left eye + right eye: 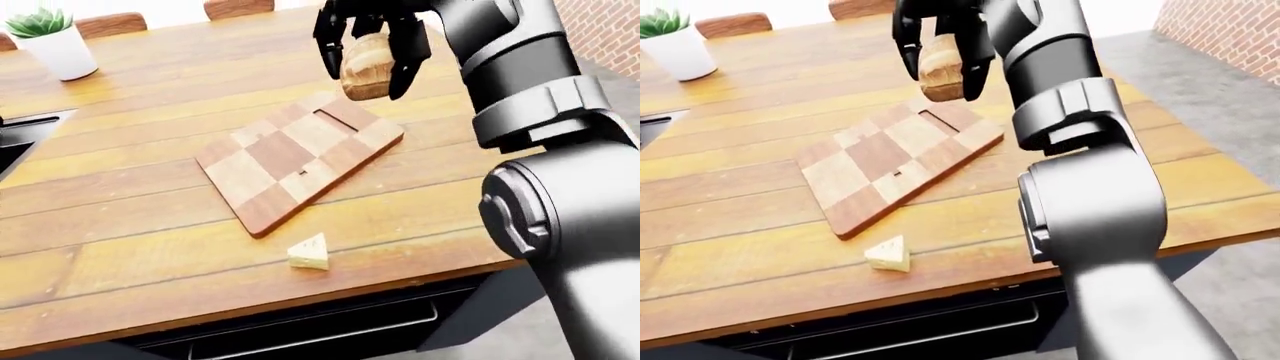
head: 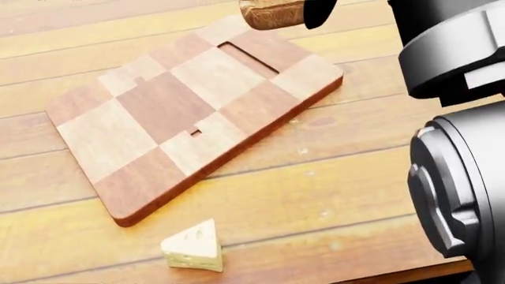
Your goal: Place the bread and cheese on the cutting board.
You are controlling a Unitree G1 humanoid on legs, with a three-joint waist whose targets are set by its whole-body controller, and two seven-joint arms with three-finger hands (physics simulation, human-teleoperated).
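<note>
Cutting board first, the biggest of my task pieces: a checkered slab of light and dark wood squares, lying flat and skewed on the wooden table, with a slot handle cut near its upper-right end in the left-eye view. Nothing rests on it. The table itself fills most of every view, long planks running left to right, its near edge along the bottom of the eye views.

My right arm comes in big from the right, black and grey, reaching up over the far end of the board. I've got the right hand up there with its dark fingers wrapped round the bread, a browned crusty roll, gripped from above and held in the air, clear of the wood. In the left-eye view it hangs just above the board's handle end; in the head view only its lower edge shows at the top.

My left hand, I can't see it in any view.

Top left of the left-eye view, a white pot with a green succulent stands well apart from the board.

Smallest now: the cheese, a pale wedge, sits on the bare table near the table's near edge, below the board's lower corner, apart from it.
</note>
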